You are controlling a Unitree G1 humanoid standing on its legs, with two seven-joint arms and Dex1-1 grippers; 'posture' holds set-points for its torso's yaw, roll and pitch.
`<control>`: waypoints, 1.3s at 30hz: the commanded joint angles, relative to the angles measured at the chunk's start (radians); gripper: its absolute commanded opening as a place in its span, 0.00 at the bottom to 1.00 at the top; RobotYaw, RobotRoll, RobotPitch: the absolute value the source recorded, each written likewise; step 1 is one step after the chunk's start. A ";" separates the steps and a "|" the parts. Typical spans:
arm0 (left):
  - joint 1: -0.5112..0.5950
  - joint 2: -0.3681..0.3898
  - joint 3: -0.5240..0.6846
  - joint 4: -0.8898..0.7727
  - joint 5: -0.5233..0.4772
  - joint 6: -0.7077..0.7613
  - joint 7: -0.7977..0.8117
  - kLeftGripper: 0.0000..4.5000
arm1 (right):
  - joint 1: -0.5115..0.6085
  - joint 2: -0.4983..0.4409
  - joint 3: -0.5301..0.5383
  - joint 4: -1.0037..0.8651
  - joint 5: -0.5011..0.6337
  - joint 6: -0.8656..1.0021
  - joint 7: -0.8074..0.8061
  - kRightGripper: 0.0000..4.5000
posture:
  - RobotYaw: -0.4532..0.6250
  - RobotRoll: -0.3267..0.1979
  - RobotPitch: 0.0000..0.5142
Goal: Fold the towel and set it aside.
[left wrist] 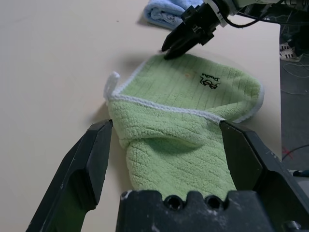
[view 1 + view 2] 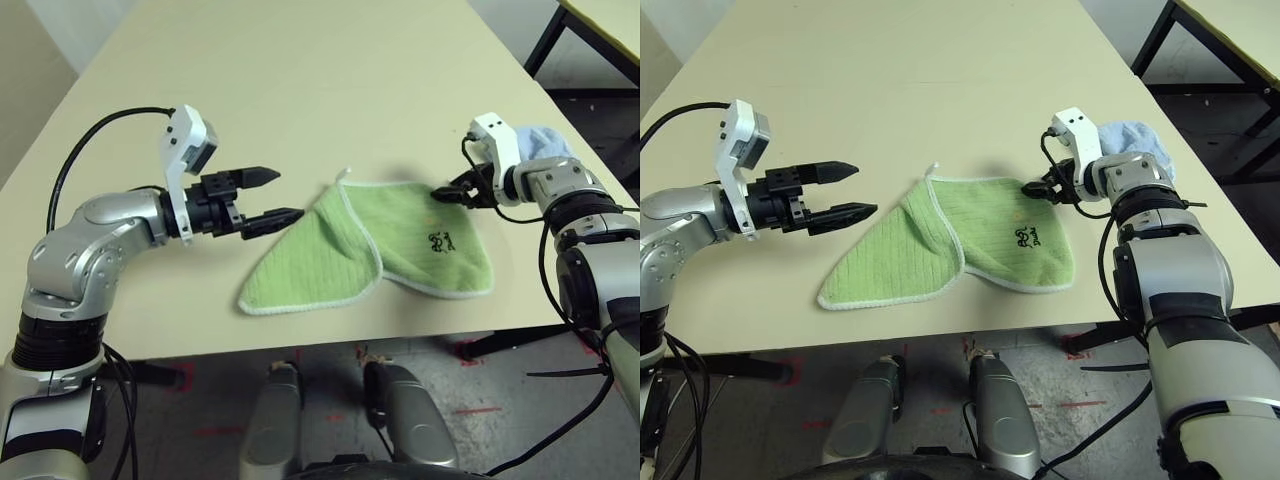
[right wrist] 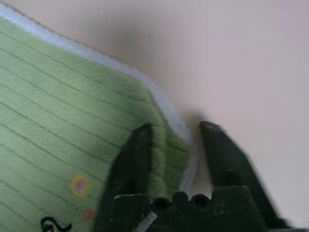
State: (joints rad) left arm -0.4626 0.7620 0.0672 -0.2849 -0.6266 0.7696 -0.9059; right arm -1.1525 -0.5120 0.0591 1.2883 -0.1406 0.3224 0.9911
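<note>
The light green towel lies partly folded near the table's front edge, its left part lapped over in a triangle. A white loop sticks out at its far corner and a black mark faces up. My right gripper is at the towel's far right corner. In the right wrist view its fingers have narrowed around the white-trimmed corner, one on the cloth and one beside the edge. My left gripper hovers open just left of the towel, pointing at it, with nothing between its fingers.
A bunched light blue cloth sits just behind my right wrist near the table's right edge. The beige table stretches away behind the towel. Another table with black legs stands at the far right.
</note>
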 commanded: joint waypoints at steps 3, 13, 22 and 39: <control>0.009 -0.001 -0.014 0.003 0.015 -0.017 -0.003 1.00 | 0.025 0.010 -0.013 0.031 0.006 0.013 -0.002 0.05 | 0.55 0.62 0.31; 0.000 -0.014 -0.039 -0.002 0.045 -0.057 -0.004 1.00 | -0.023 0.059 -0.118 0.019 0.062 -0.150 -0.252 0.00 | 0.55 0.62 0.28; -0.025 -0.013 -0.181 -0.172 0.110 -0.079 -0.003 1.00 | -0.068 0.140 -0.160 0.028 0.078 -0.191 -0.413 0.00 | 0.56 0.62 0.28; -0.099 -0.140 -0.562 -0.338 0.307 0.165 0.202 1.00 | -0.035 0.091 -0.156 0.033 0.073 -0.187 -0.446 0.00 | 0.58 0.62 0.34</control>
State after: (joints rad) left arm -0.5520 0.6296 -0.4615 -0.6108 -0.3397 0.9005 -0.7204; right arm -1.2028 -0.4053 -0.0929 1.3032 -0.0642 0.1366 0.5502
